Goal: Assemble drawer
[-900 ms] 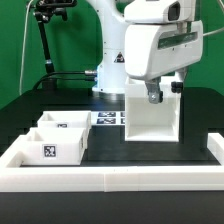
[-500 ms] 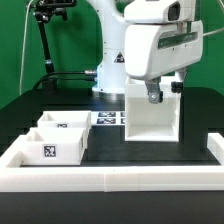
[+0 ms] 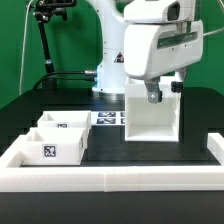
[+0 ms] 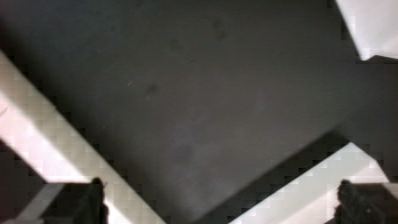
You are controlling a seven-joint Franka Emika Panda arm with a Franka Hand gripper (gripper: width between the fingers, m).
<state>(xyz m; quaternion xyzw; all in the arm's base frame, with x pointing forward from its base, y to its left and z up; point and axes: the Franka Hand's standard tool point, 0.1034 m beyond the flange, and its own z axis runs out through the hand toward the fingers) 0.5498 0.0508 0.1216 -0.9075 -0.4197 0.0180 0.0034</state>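
You've got a matte black bench (image 3: 110,152) in front of a flat green wall (image 3: 20,40), with a long low white border wall (image 3: 110,180) along the front. The large white plastic hollow shell (image 3: 152,122) stands upright mid-bench, smooth and boxy. Two small shallow white trays (image 3: 58,148) (tagged faces) sit on the exterior view's left, apart from it. The gripper (image 3: 153,97) hangs in front of the shell, clear of it, fingers (image 4: 71,202) spread apart.

no legible text, square tag (image 3: 47,152) on tray (image 3: 70,147)
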